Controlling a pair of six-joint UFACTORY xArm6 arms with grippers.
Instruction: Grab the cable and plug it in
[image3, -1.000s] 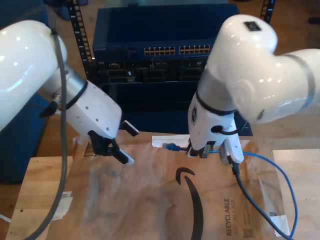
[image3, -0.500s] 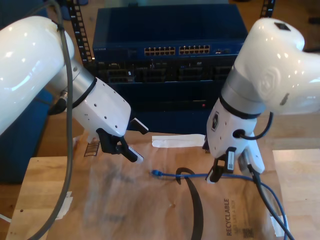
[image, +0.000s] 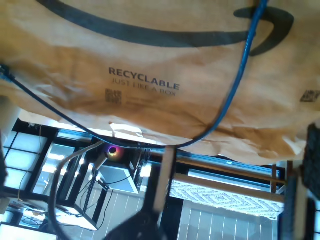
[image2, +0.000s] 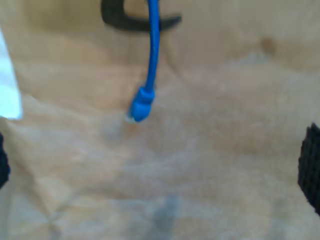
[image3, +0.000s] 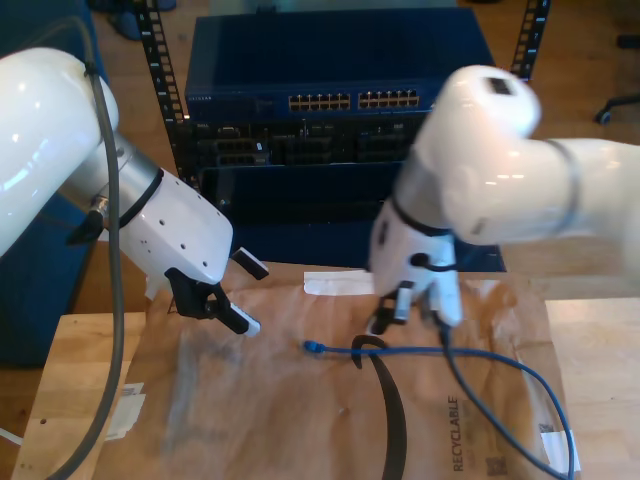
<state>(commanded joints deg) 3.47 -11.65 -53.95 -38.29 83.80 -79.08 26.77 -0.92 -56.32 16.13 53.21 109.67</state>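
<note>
The blue cable (image3: 450, 351) lies loose on the brown paper sheet (image3: 260, 400), its plug (image3: 314, 347) pointing to the exterior view's left; the rest curves off toward that view's lower right. My first gripper (image3: 412, 312) hovers just above the cable's middle, open, holding nothing. The first wrist view shows the cable (image: 240, 75) curving across the printed paper. My second gripper (image3: 240, 295) hangs open at the exterior view's left, a short way from the plug. The second wrist view looks down on the plug (image2: 141, 107), which lies beyond the wide-apart fingers (image2: 311, 165).
A dark blue network switch (image3: 330, 60) with rows of ports (image3: 355, 100) stands in a rack behind the table. A white label (image3: 338, 283) lies at the paper's far edge. A black arm cable (image3: 480, 400) trails over the paper. Bare wood (image3: 600, 360) flanks the sheet.
A second ago my first gripper held the cable above the paper; it let go, the cable now lies flat, and that arm has shifted. My second gripper drew back slightly.
</note>
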